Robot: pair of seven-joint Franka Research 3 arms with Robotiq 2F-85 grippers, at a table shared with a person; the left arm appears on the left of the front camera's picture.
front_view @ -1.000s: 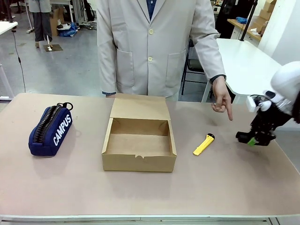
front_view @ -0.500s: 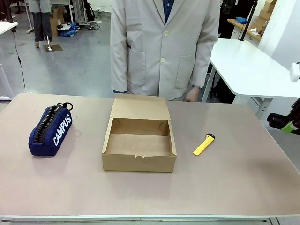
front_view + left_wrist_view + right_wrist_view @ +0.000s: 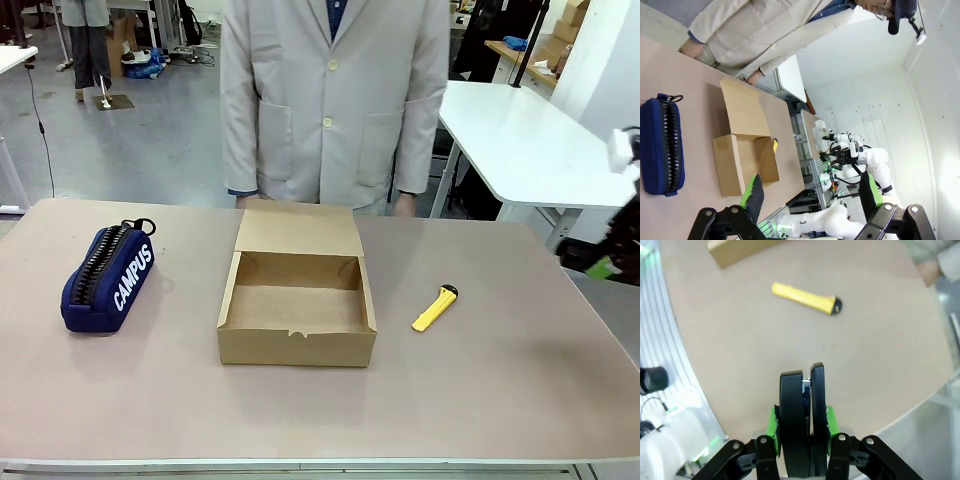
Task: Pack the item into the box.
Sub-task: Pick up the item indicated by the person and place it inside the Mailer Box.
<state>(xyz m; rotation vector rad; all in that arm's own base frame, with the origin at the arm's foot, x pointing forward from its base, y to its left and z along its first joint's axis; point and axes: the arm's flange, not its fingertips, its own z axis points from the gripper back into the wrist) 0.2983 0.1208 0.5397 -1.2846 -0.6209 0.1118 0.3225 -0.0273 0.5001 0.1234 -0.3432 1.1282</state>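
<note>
While the person [image 3: 335, 100] is standing at the far edge with arms hanging down, the box [image 3: 297, 305] is sitting open mid-table [image 3: 500, 400], its lid flap lying back toward the person. Navy CAMPUS pouch [image 3: 108, 277] is lying well to the box's left; yellow utility knife [image 3: 435, 308] is lying on the right, apart from the box, between it and the right gripper [image 3: 802, 426]. That gripper is pinching the item [image 3: 792, 400] between its green pads, off past the table's right edge in the front view. Item's long axis is running along the fingers, free end pointing out toward the knife; which end is thinner, cannot tell. Left gripper [image 3: 810, 195] is hanging spread wide, holding nothing, pointing nearly level out across the table. Against a second ago: right gripper, then low over the table's right side, is now sitting higher and farther right; the person's pointing hand is gone from there; box, pouch and knife are lying unmoved.
</note>
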